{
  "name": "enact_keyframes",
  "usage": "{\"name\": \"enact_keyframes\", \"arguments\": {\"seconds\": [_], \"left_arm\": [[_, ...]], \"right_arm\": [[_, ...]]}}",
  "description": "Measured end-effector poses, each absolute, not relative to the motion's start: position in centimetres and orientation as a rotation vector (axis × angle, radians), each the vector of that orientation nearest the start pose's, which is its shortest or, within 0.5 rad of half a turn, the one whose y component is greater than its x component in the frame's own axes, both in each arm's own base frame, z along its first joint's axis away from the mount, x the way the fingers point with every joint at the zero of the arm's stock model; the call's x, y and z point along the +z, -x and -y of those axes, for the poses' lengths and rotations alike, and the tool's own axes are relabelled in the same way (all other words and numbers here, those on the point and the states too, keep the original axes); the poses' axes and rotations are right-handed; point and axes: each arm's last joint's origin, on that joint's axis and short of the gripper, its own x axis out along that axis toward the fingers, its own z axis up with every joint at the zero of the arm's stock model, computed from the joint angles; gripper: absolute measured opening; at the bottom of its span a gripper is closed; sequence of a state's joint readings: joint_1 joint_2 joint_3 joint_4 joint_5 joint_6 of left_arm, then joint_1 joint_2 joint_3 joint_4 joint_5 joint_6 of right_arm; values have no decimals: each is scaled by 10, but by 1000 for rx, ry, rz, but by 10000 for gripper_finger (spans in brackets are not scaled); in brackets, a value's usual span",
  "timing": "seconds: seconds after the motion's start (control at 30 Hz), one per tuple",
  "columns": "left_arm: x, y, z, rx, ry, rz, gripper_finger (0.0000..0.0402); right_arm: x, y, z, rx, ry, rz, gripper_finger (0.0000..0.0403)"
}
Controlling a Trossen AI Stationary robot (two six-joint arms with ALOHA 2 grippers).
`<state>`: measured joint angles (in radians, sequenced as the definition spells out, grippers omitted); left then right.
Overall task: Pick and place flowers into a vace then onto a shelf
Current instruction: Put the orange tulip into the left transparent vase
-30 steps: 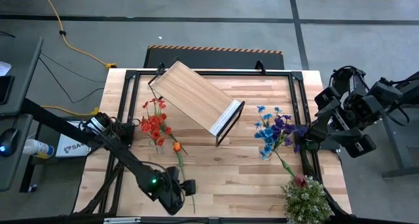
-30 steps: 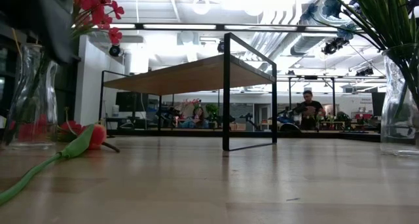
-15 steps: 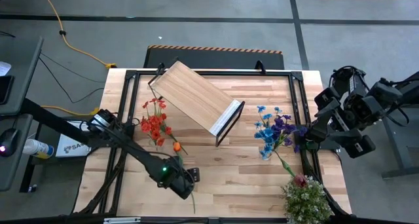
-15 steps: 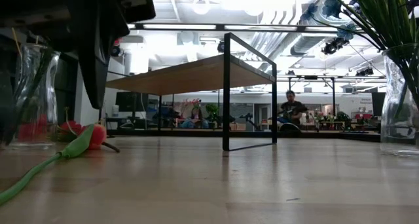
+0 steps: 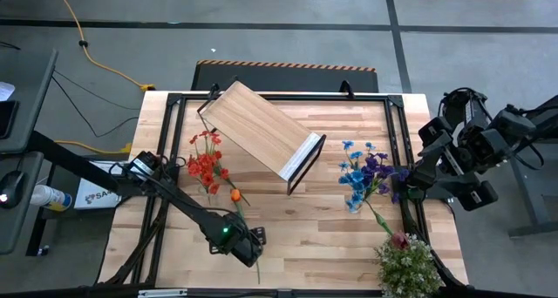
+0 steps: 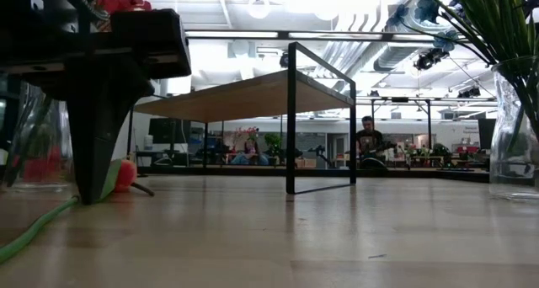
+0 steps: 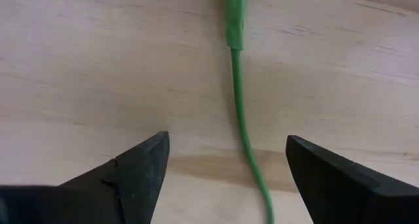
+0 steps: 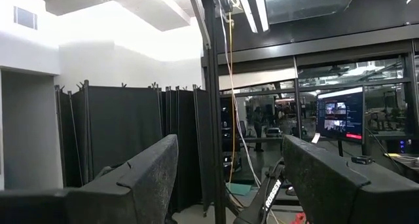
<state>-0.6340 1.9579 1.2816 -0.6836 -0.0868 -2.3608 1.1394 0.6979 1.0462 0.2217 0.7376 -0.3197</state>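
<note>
High view: left claw (image 5: pixel 250 244) sits lower centre of the frame, over the lower end of the orange tulip (image 5: pixel 235 194) stem. The tulip lies flat on the desk (image 5: pixel 323 237), head just below the red sprays (image 5: pixel 206 165), which stand in a vase left of centre. The shelf (image 5: pixel 261 131) stands upper centre, turned diagonally. Blue and purple blooms (image 5: pixel 364 176) are in a vase right of centre; the dark pink rose (image 5: pixel 399 240) lies lower right, touching the bushy green plant (image 5: pixel 407 267). The right claw (image 5: pixel 417 178) hangs at the right edge of the desk, beside the blue blooms.

Left wrist view adds what the high view hides: two dark fingers (image 7: pixel 141 171) spread wide at the bottom of the frame, the green stem (image 7: pixel 240 112) running down between them, nearer the right-hand finger, not touched by either. Left claw open, holding nothing.

Low view only: the left claw as a dark block at upper left, one fingertip (image 6: pixel 91 166) down at the desk surface just beside the tulip head (image 6: pixel 125 174); the shelf's black frame (image 6: pixel 291 120) at centre; a person (image 6: pixel 367 141) in the room behind.

Right wrist view: fingers (image 8: pixel 147 171) wide apart, only the room beyond them. Right claw open, empty.
</note>
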Motion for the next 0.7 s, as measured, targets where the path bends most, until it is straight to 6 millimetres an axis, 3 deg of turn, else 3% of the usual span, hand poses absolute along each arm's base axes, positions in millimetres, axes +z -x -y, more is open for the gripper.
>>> {"name": "enact_keyframes", "arguments": {"seconds": [0.7], "left_arm": [[137,-314,192,1166,1477,-1197,335]], "right_arm": [[461,-61,-85,330,-152,393,265]]}}
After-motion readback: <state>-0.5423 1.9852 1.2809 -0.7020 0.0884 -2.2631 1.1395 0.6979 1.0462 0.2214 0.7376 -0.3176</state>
